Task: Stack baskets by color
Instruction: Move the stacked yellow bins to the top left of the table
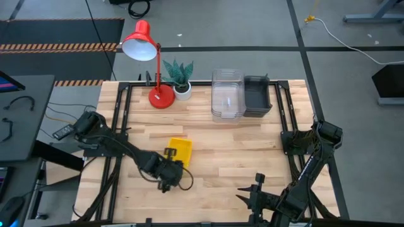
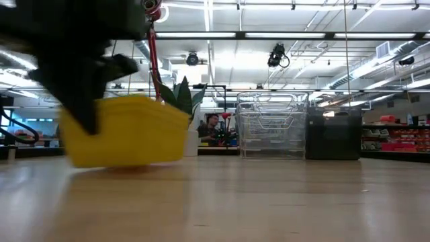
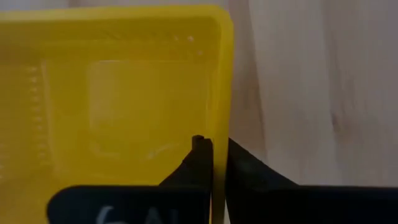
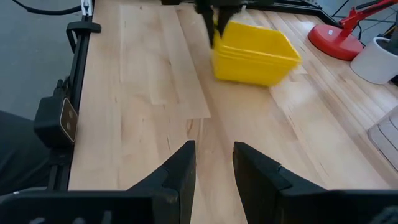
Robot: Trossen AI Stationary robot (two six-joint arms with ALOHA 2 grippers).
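A small yellow basket (image 1: 182, 150) sits on the wooden table left of the middle, seen also in the low view (image 2: 127, 131) and the right wrist view (image 4: 255, 53). My left gripper (image 1: 169, 155) stands over the basket's near wall, shut on it. A stack of clear baskets (image 1: 227, 94) and a dark grey basket (image 1: 257, 96) stand side by side on their bottoms at the far edge. My right gripper (image 4: 211, 165) hangs open over bare table near the near right edge, with nothing between its fingers. My left gripper pinches the yellow basket's side wall (image 3: 219, 124) at the rim, one finger (image 3: 198, 158) inside the basket and the other (image 3: 249, 171) outside. The fingers come from above, slanting down. The basket's bottom seems to rest on the table.
A red desk lamp (image 1: 151, 60) and a small potted plant (image 1: 180, 79) stand at the far left of the table. Black frame rails (image 1: 120, 126) run along both sides. Bare wood lies between the yellow basket and the far baskets.
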